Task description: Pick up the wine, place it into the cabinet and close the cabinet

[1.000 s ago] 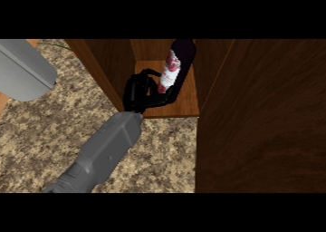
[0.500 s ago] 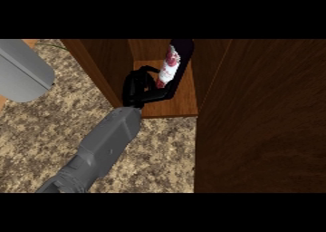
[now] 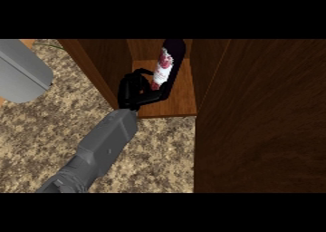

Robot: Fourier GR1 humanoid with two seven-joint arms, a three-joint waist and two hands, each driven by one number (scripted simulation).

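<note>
I see the left hand [image 3: 133, 92] reaching into the open cabinet [image 3: 112, 63], fingers curled round the wine [image 3: 167, 68], which stands tilted on the cabinet floor; label white and red, text unreadable

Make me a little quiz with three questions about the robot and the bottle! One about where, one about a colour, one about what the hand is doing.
1. Where is the wine bottle?
A. On the shelf inside the cabinet
B. Lying on the counter
C. On top of the cabinet

2. What colour is the counter?
A. Plain white
B. Speckled brown and tan
C. Bright blue

3. What is the hand doing?
A. Lying flat on the counter
B. Curling round the bottle
C. Pushing the cabinet door

Answers:
1. A, the bottle stands on the wooden shelf between the cabinet's walls.
2. B, the stone top is mottled brown and tan.
3. B, the black fingers wrap the bottle's lower part, and the door is apart from the hand.
</note>
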